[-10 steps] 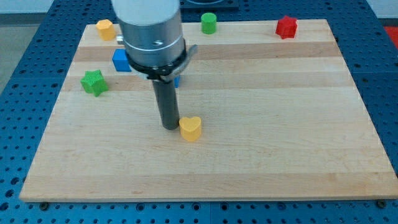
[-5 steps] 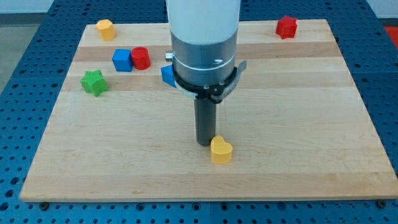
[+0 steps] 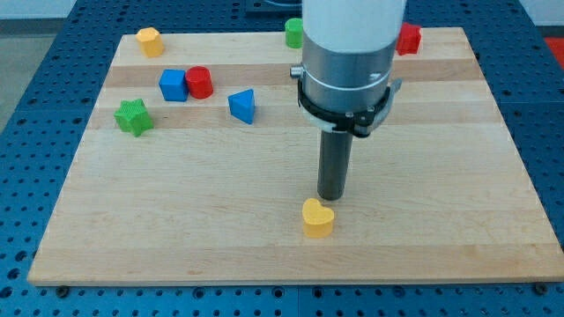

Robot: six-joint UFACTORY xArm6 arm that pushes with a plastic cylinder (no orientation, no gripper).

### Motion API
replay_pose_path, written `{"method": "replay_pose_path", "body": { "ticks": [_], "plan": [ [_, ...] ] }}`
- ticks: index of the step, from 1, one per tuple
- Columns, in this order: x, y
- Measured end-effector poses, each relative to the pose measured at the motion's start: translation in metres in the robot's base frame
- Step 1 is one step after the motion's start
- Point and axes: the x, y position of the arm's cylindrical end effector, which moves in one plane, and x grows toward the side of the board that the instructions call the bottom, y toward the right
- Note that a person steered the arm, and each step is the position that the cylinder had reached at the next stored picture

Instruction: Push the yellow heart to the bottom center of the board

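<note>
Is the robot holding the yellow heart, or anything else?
No, nothing is held. The arm has no gripper, only a rod. My tip stands just above and right of the yellow heart; whether it touches cannot be told.

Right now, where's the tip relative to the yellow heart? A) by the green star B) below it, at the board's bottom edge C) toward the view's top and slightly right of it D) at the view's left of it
C: my tip ends just above and slightly right of the yellow heart.
</note>
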Motion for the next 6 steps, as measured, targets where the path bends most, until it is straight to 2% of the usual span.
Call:
{"method": "replay_pose_path", "body": {
  "ticks": [1,3,5,6],
  "plan": [
    [0.018,-0.001],
    [0.018,-0.037],
    [0.018,-0.041],
    [0.006,-0.058]
  ]
}}
